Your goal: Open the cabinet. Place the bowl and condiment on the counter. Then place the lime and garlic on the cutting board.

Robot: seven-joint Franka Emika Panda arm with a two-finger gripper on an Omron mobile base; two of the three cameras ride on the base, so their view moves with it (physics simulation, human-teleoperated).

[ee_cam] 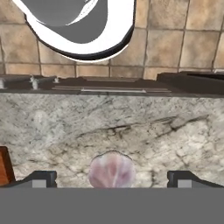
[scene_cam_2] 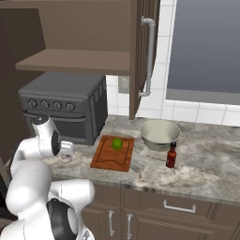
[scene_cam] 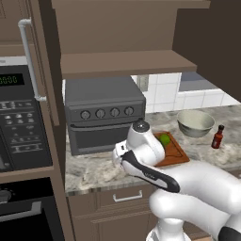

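In the hand view we see our gripper spread wide, the garlic low at centre between the fingertips on the counter. In the right base view, moving rightward: the garlic at lower left, the cutting board with the lime at centre, then the bowl and condiment; the cabinet stands open at top.

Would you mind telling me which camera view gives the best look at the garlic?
The hand view: the garlic sits centred on the counter between the open end effector's fingertips. The right base view shows it small, partly behind the arm, left of the cutting board. In the left base view the arm blocks it.
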